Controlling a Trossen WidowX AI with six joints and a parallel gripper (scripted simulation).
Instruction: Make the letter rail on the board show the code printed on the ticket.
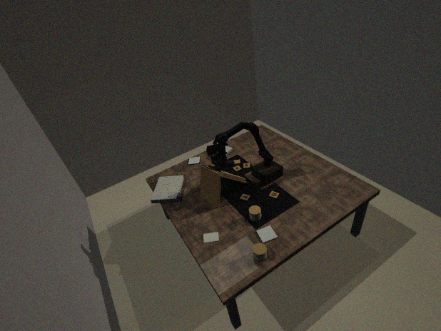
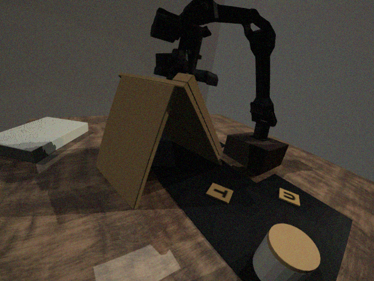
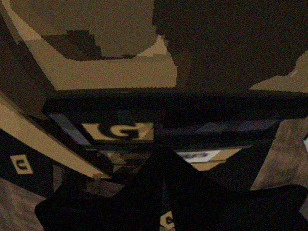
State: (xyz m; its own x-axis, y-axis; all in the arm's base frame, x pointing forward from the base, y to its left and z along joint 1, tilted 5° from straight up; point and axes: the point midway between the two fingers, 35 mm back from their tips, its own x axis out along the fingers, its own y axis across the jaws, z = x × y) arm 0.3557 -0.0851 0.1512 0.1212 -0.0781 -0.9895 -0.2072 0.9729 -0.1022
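— Fingers? Clenched tight, empty, hanging over tan wooden A-frame board [image 2: 136, 133], beside dark letter rail [image 3: 166, 103] carrying tan square G tile [image 3: 120, 132].

— And elsewhere? Tan T tile [image 2: 219, 192] flat on black rectangular mat [image 2: 242, 224].

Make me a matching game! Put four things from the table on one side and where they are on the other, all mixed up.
Things:
1. T tile
2. gripper
3. white book
4. gold-lidded jar

Places:
A. at the table's left edge
B. flat on the black mat
C. on bare wood near the front edge
D. behind the tent-shaped board

Pairs: 1-B, 2-D, 3-A, 4-C
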